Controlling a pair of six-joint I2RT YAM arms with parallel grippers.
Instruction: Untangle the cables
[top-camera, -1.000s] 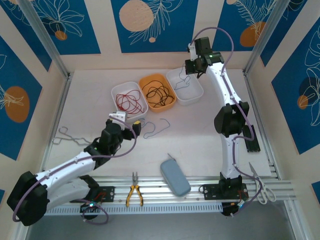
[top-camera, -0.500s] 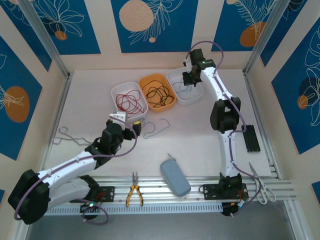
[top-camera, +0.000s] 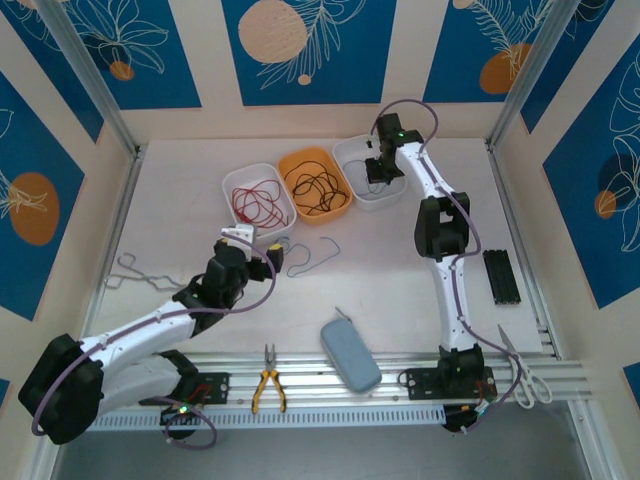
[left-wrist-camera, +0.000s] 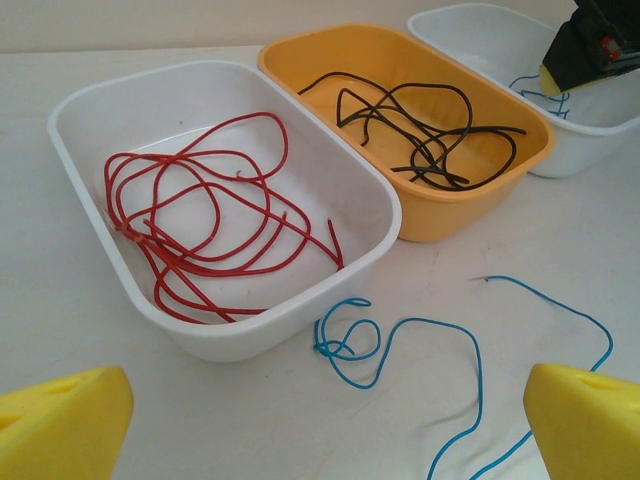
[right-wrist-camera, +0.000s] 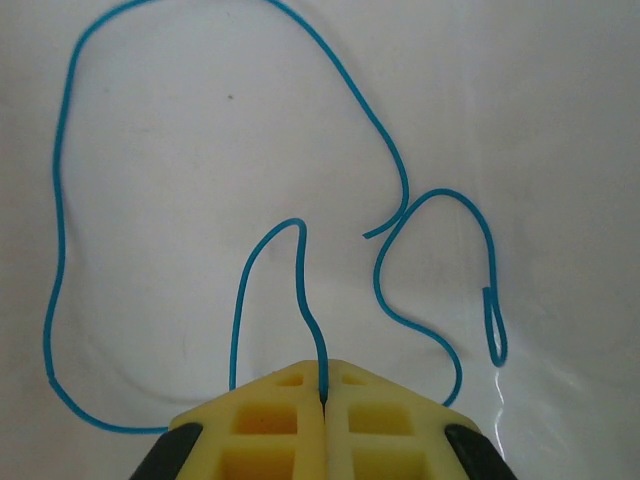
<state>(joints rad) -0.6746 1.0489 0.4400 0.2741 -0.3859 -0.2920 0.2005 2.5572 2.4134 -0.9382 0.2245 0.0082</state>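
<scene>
Now the right claw (right-wrist-camera: 323, 395) is shut tight on a blue cable (right-wrist-camera: 312, 320), low in the far tub (top-camera: 365, 200), likely to leave it there alone. The red cable (left-wrist-camera: 130, 228) lies in a white tub (left-wrist-camera: 270, 325), the black cable (left-wrist-camera: 430, 165) in an orange tub (left-wrist-camera: 470, 210). The left claw (left-wrist-camera: 322, 430) is wide open and holds nothing. It hangs by another blue cable (left-wrist-camera: 345, 350) on the table (left-wrist-camera: 600, 250), maybe to grab it next.
</scene>
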